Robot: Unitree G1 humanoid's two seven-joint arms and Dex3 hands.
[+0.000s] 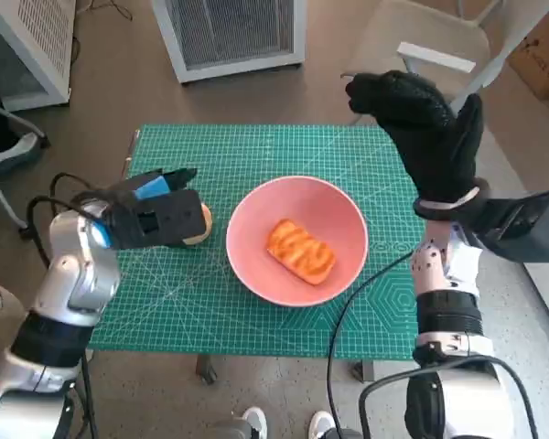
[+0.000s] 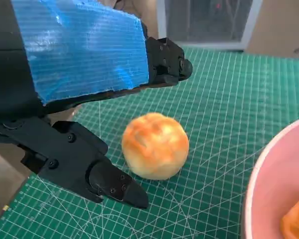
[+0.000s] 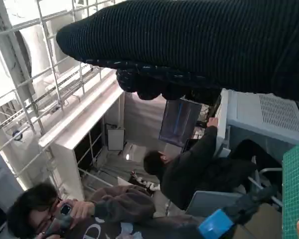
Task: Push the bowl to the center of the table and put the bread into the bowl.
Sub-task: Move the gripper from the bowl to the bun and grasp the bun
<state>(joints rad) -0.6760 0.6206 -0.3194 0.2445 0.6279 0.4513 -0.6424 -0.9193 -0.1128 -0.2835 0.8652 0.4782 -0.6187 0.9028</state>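
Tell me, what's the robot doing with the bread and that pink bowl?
The pink bowl sits around the middle of the green mat, and one flat, striped piece of bread already lies inside it. A round bun is on the mat beside the bowl. The left hand is open close to the bun but not gripping it. The right hand is raised above the table's far right corner, holding nothing.
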